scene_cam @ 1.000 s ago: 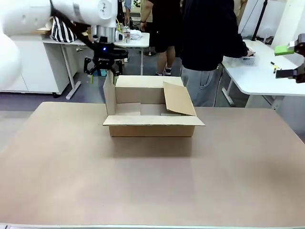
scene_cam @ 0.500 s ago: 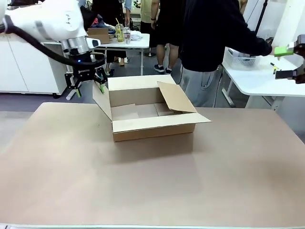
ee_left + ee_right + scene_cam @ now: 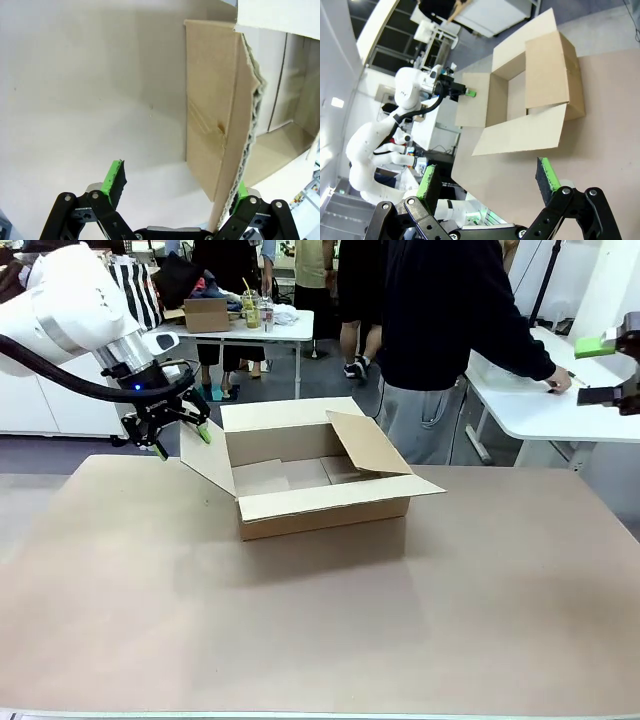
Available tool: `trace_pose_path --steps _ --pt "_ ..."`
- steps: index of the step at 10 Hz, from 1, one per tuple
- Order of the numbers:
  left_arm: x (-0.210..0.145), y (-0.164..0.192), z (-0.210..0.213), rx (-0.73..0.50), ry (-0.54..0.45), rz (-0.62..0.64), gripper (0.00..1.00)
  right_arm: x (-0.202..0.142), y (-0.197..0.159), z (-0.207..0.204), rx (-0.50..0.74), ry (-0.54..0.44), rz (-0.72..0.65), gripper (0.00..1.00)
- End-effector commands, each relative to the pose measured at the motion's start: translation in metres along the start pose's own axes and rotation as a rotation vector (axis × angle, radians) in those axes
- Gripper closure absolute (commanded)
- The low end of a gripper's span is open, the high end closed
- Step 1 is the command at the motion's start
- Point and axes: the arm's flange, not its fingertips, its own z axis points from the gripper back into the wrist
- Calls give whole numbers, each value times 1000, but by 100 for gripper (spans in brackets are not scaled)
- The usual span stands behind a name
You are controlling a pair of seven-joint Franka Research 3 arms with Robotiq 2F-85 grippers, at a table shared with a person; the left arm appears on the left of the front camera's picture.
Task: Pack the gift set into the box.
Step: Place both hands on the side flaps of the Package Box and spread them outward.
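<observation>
The box (image 3: 322,502) stands open on the brown table, a little beyond its middle, with its flaps spread; its inside looks bare. My left gripper (image 3: 182,442) is open at the box's left flap (image 3: 208,458), which leans outward. In the left wrist view the flap's (image 3: 220,115) corrugated edge runs between my fingers, close against the right pad (image 3: 241,189), while the left pad (image 3: 114,177) stands well apart. My right gripper (image 3: 592,370) hangs open at the far right, holding nothing. From the right wrist view it (image 3: 487,182) looks down on the box (image 3: 530,95). The gift set is out of view.
A person in a dark top (image 3: 450,310) stands just behind the box, one hand (image 3: 556,383) stretched onto a white side table (image 3: 540,405) at the right. The brown table (image 3: 320,630) is bare in front of the box. Other people and a cluttered white table (image 3: 250,325) are behind.
My left gripper moved left and down, and the left flap went from upright to leaning outward. The box shifted and turned slightly. The person's arm reached further right.
</observation>
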Motion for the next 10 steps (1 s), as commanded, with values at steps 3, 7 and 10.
trace_pose_path --steps 3,7,10 --pt "0 -5 1 31 -6 -14 0 3 0 -3 25 -14 23 0" --pt "0 -5 1 31 -6 -14 0 35 58 -50 -366 110 233 0" --pt "0 -5 1 31 -6 -14 0 82 92 -191 -541 431 501 0"
